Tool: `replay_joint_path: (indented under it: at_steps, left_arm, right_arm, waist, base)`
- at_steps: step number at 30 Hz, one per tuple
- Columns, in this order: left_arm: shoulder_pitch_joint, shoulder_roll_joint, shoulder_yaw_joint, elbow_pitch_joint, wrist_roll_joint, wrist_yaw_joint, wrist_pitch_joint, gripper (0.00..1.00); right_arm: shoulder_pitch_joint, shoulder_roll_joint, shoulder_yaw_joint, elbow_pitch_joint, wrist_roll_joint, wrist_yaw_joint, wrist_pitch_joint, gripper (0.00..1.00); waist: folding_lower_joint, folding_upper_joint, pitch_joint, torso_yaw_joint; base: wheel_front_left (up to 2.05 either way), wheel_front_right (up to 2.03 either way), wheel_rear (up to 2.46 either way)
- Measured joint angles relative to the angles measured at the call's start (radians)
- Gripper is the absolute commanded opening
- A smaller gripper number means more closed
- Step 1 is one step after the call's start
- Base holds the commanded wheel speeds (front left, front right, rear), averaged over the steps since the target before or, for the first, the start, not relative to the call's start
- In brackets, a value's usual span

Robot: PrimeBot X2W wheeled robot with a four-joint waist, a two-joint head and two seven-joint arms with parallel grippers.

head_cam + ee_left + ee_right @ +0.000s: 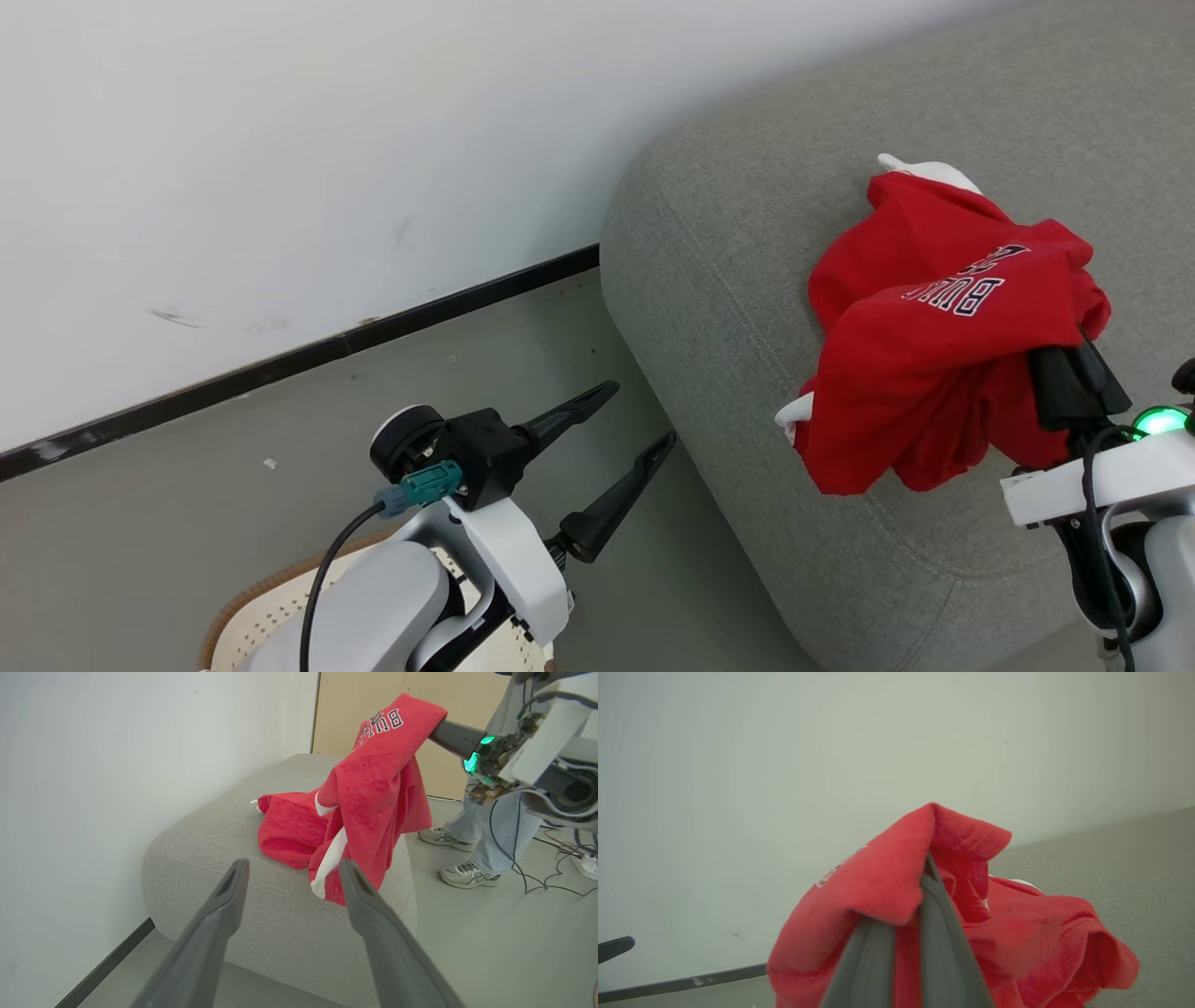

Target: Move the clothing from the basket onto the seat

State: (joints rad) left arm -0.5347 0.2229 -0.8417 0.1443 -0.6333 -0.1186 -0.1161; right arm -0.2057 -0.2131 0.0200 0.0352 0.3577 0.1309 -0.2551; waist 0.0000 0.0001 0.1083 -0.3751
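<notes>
Red clothing point(934, 355) pinched by right gripper point(924, 877), draping onto seat point(747, 233) | left gripper point(639, 411) spread wide, well apart

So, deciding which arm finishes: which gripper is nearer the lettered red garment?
Right. The right gripper is shut on the lettered red garment over the seat; the left gripper hangs open beside the seat, clear of the garment.

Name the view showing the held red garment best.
Left wrist view: the whole garment hangs from the right gripper over the seat. Head view shows it from above; right wrist view, bunched folds around the fingers.
</notes>
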Motion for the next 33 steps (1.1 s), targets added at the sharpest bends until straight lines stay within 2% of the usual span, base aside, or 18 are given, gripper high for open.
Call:
replay_joint_path:
  at_steps: [17, 33]
  left_arm:
    - [0.000, 0.019, 0.020, -0.012, 0.000, 0.003, -0.001, 1.00]
    - [0.011, 0.025, 0.021, -0.032, 0.000, 0.016, -0.001, 1.00]
  right_arm:
    - [-0.004, 0.010, 0.025, -0.006, 0.000, 0.000, 0.000, 0.00]
    - [-0.088, -0.053, -0.005, -0.031, -0.001, 0.000, 0.000, 0.00]
  waist:
    - [0.0000, 0.0000, 0.006, -0.090]
    - [0.0000, 0.0000, 0.020, -0.107]
  base:
    - [0.00, 0.00, 0.00]
    - [0.00, 0.00, 0.00]
